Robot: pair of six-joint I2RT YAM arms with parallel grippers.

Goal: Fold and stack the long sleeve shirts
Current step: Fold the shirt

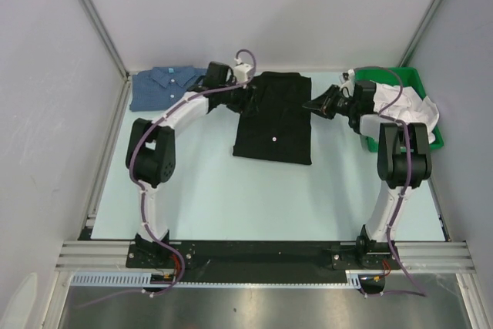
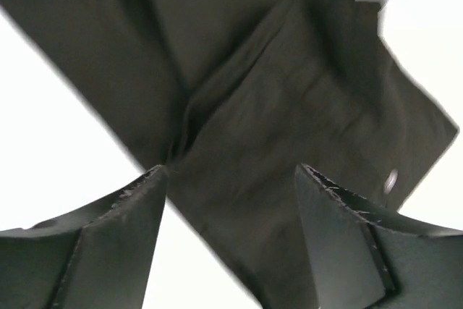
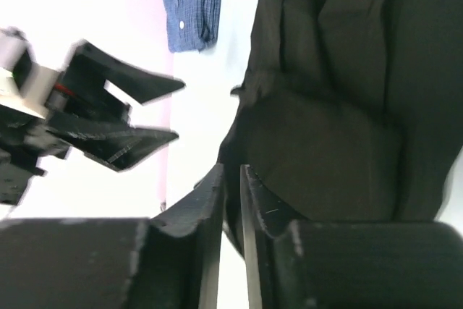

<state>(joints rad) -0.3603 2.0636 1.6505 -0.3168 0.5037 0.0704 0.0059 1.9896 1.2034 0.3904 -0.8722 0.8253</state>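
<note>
The black long sleeve shirt (image 1: 273,117) lies folded into a rectangle at the table's middle, one pale button (image 1: 275,137) showing. The blue shirt (image 1: 166,86) lies folded at the back left, collar up. My left gripper (image 1: 248,98) is open over the black shirt's left edge; in the left wrist view (image 2: 231,171) the black cloth (image 2: 275,92) lies below, between the spread fingers. My right gripper (image 1: 312,104) is at the shirt's right edge. In the right wrist view (image 3: 231,171) its jaws stand almost closed, with the black shirt beyond them.
A green bin (image 1: 420,86) holding white cloth (image 1: 404,105) stands at the back right, beside the right arm. Grey walls close the back and both sides. The blue shirt (image 3: 194,5) and the left gripper (image 3: 123,117) also show in the right wrist view.
</note>
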